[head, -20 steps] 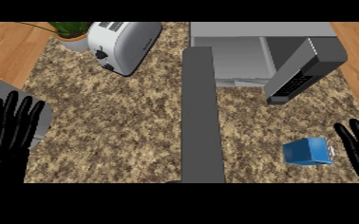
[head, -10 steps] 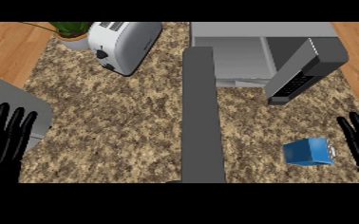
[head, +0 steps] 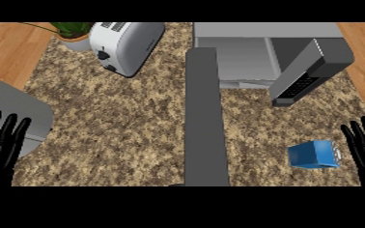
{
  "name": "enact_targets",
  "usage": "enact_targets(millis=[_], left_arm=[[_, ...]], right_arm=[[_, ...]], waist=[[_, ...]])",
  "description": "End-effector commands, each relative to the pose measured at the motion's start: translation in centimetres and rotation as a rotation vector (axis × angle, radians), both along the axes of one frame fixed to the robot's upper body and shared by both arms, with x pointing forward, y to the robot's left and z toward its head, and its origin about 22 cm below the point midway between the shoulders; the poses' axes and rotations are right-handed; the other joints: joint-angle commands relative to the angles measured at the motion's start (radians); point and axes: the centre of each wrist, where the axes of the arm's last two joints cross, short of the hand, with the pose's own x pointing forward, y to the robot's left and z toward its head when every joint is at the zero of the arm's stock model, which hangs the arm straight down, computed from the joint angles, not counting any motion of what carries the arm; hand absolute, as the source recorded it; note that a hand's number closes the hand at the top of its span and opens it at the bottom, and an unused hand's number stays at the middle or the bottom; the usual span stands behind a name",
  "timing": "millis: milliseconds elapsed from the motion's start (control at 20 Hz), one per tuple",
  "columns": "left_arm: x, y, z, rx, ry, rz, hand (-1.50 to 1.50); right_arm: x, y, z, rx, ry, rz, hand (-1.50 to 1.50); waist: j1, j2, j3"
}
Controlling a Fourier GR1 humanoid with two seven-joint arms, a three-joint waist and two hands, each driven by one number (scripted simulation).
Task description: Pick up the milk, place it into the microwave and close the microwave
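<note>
The milk [head: 312, 154], a small blue carton, lies on the speckled worktop [head: 128, 125] near its front right corner. No lettering can be made out on its faces. The right hand [head: 356, 142] shows at the right edge just beside the carton, with straight fingers pointing up and nothing in its hold. The left hand [head: 10, 142] shows at the left edge near the front, its fingers likewise straight and spread, holding nothing.

The microwave [head: 242, 53] stands at the back right edge with its door [head: 306, 72] swung open toward the front. The microwave's dark control panel carries pale marks too small to read. A white toaster [head: 128, 43] and a potted plant [head: 71, 31] sit at the back left corner. The door, a long grey bar [head: 204, 121], runs down the middle.
</note>
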Motion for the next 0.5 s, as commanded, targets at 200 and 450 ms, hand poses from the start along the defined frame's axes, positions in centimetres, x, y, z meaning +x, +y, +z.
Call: enact_targets(millis=[200, 450], left_arm=[[-0.2, -0.7, -1.7, 0.009, -0.01, 0.009, -1.5], [-1.9, 0.5, 0.6, 0.007, 0.002, -0.028, -1.5]], right_arm=[[-0.8, -4.1, -4.1, -0.028, 0.026, -0.025, -1.5], [-0.3, -3.3, -6.9, -0.033, 0.048, -0.013, -1.5]], waist=[[0.0, 0.0, 0.0], [0.003, 0.0, 0.0]])
